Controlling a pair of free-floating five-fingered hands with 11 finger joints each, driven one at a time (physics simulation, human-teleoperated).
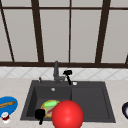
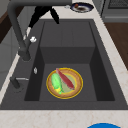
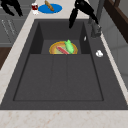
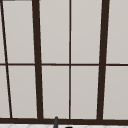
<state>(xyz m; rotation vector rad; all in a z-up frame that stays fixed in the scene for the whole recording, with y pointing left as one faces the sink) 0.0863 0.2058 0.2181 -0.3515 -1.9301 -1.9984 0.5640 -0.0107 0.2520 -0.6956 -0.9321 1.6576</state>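
Observation:
My right hand (image 1: 67, 73) hangs over the sink's back rim, just right of the dark faucet (image 1: 56, 72), with its fingers straight and pointing down. It appears again beside the faucet in the left side view (image 2: 42, 11) and the right side view (image 3: 82, 10). My left hand (image 1: 39, 114) floats at the sink's front left edge, fingers relaxed and hanging, holding nothing; the same left hand (image 3: 11, 5) hovers off the counter's front. A yellow-rimmed plate (image 2: 75, 87) lies in the left basin with a green vegetable (image 2: 56, 83) and a red strip (image 2: 65, 78) on it. A big red ball (image 1: 67, 115) covers part of that plate.
The dark sink (image 1: 90, 100) has a flat drainer on its right half. A blue plate (image 1: 10, 108) with a breadstick and a small red-and-white jar (image 1: 5, 117) sit on the left counter. A dark dish (image 1: 125, 110) sits on the right. A window fills the wall behind.

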